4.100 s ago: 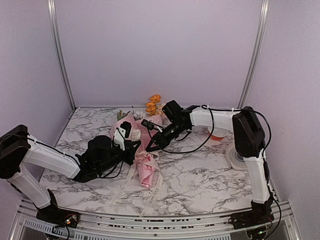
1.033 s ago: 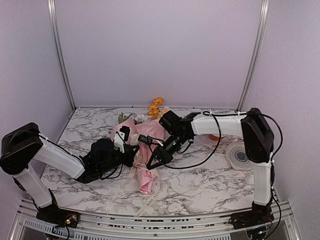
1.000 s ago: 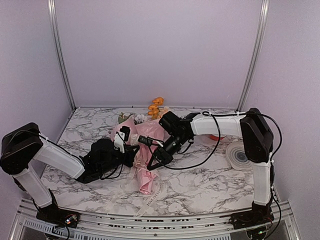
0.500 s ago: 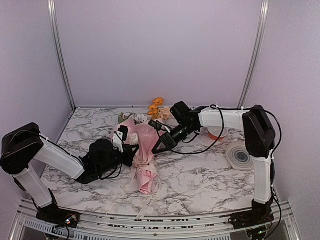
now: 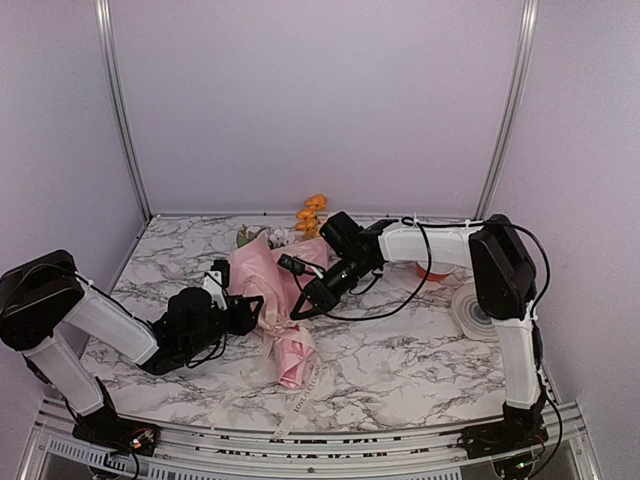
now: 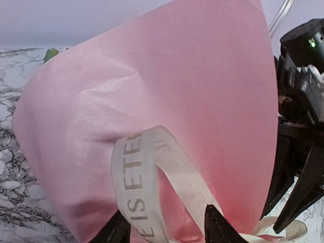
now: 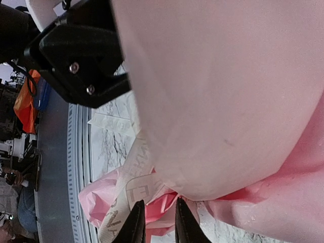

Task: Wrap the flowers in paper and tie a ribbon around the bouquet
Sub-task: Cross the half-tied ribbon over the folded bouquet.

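Where the bouquet lies: the bouquet (image 5: 285, 310) is flat on the marble table (image 5: 400, 350) between the two arms, with its narrow end toward the near edge and its wide end toward the back wall.
Flowers: the orange heads of the flowers (image 5: 312, 210) stick out at the far end, and pale and green ones show at the left of the opening.
Paper: the pink paper (image 6: 167, 91) fills most of both wrist views and hides the stems.
Ribbon: the lettered ribbon (image 6: 134, 182) arches up in a loop against the paper, and a loose tail trails down the table toward the near edge.
Left gripper: the left gripper (image 6: 167, 228) sits low at the bouquet's left side, jaws apart, with the loop standing between the tips. Whether the loop touches them I cannot tell.
Right gripper: the right gripper (image 7: 159, 223) is at the bouquet's waist from the right. Its jaws are a narrow gap apart, with the ribbon just beside one tip.
In the way: the right arm (image 5: 420, 240) lies across the bouquet's right flank in the top view and covers part of the paper.
Around: a pale round spool (image 5: 478, 310) lies at the right, and an orange-red object (image 5: 432, 270) is half hidden behind the right arm.
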{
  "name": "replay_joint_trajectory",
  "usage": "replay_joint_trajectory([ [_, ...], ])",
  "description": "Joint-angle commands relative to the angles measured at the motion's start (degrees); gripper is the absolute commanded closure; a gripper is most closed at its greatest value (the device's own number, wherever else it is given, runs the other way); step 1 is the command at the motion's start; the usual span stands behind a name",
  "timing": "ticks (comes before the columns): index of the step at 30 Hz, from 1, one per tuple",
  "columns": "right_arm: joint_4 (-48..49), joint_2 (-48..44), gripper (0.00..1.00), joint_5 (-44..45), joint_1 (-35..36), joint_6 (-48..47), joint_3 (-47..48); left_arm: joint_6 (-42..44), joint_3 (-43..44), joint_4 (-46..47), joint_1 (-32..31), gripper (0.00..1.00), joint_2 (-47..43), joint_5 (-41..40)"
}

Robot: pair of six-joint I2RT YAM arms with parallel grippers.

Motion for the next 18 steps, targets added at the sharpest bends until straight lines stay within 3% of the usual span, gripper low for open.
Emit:
replay_joint_trajectory([
  [1,-3.66,1.54,0.80,0.05,0.26,-3.19,2.30,-1.72,-3.85,-0.06,0.43,0.39,-6.64,-7.01],
  [4,-4.20,1.77,0.80,-0.17,0.26,-3.90,2.55,-0.17,-5.00,-2.54,0.50,0.27,-10.03,-7.93],
  [6,-4.90,2.07,0.80,-0.68,0.34,-4.54,2.92,2.04,-6.06,-3.17,0.43,0.26,-12.33,-6.57],
  [9,-5.88,2.51,0.81,-1.06,0.36,-5.47,3.04,9.11,-7.06,-4.26,-0.26,0.39,-16.17,0.33],
  [12,-6.43,2.59,0.80,-1.45,0.35,-6.56,2.92,22.53,-4.81,-10.21,-4.80,0.53,-18.16,5.01],
  [15,-6.93,2.89,0.80,-1.75,0.29,-7.00,3.38,34.95,-0.38,-21.38,-9.73,0.54,-17.35,10.05],
  [18,-7.00,2.98,0.80,-2.10,0.35,-7.13,3.62,40.41,3.44,-31.36,-10.34,0.58,-16.66,12.95],
])
